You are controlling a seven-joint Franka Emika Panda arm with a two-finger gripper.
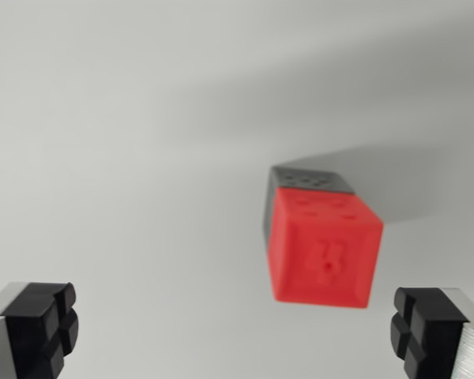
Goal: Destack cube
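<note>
While the gripper stands released, the red cube sits stacked on the grey cube, stack axis running away from camera; matte, embossed plastic

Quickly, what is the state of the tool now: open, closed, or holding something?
Tool: open, holding nothing; the red cube lies ahead of it, not between its fingers.
</note>
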